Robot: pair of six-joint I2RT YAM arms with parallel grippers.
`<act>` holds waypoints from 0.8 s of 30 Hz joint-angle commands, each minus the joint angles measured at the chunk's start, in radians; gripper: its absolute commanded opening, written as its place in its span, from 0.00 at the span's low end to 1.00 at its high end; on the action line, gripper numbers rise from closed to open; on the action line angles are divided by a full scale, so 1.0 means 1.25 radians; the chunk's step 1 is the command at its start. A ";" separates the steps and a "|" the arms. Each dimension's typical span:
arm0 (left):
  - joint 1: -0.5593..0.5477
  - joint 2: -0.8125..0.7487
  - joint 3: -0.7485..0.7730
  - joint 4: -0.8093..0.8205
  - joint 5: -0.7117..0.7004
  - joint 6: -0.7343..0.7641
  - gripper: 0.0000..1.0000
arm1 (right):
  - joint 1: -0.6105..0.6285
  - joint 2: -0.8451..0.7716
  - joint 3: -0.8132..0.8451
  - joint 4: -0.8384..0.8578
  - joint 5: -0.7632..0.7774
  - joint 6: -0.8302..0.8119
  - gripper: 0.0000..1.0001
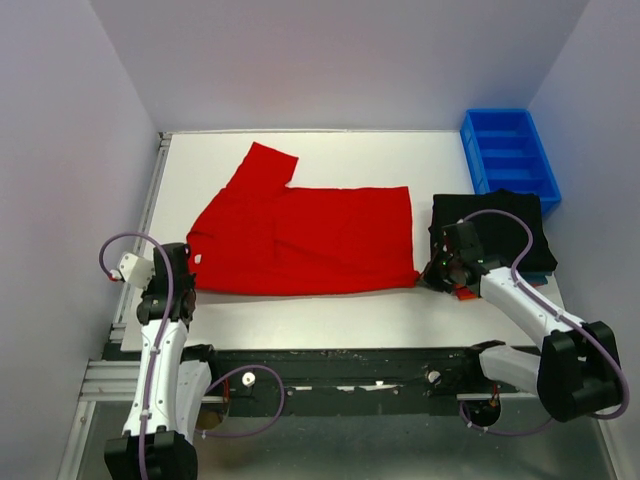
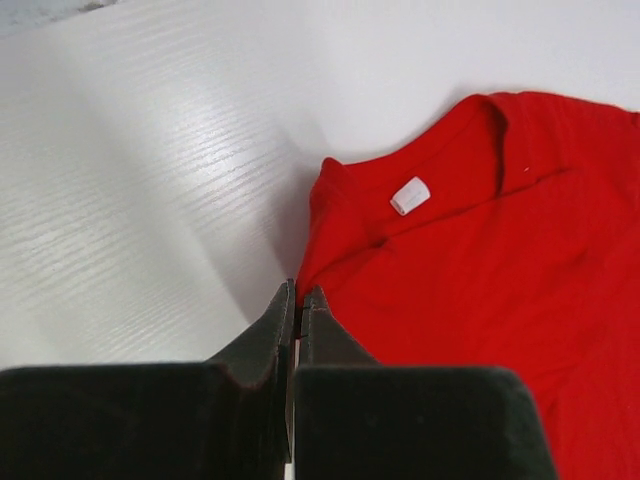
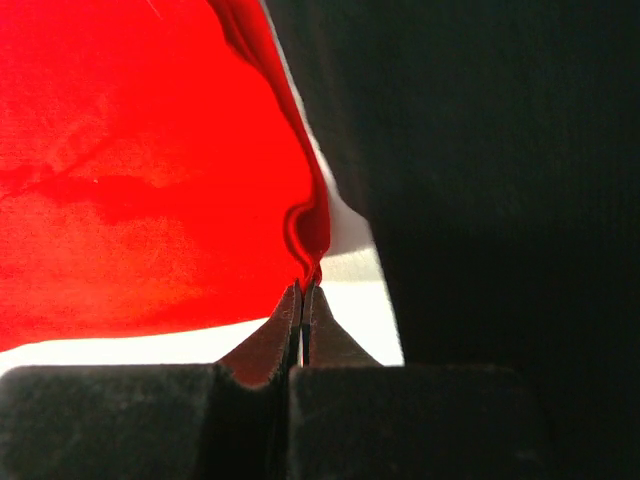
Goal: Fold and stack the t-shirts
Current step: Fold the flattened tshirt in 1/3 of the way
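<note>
lab test cell: plain walls (image 1: 340,60), aluminium rails (image 1: 105,380)

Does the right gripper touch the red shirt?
Touching. The right wrist view shows it: the right gripper is shut, and a bunched corner of the red shirt runs down between its fingertips.

i see the red t-shirt (image 1: 305,240) spread over the table (image 1: 300,300) with its near edge held up, one sleeve angled away. its collar-end edge meets my left pincer (image 2: 298,295) and its hem corner puckers at my right pincer (image 3: 303,290). the folded black t-shirt (image 1: 500,235) lies just right of that pincer.
</note>
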 commanded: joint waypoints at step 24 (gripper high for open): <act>0.023 -0.010 0.075 0.141 0.070 0.142 0.82 | 0.040 -0.152 0.082 -0.058 0.034 -0.125 0.46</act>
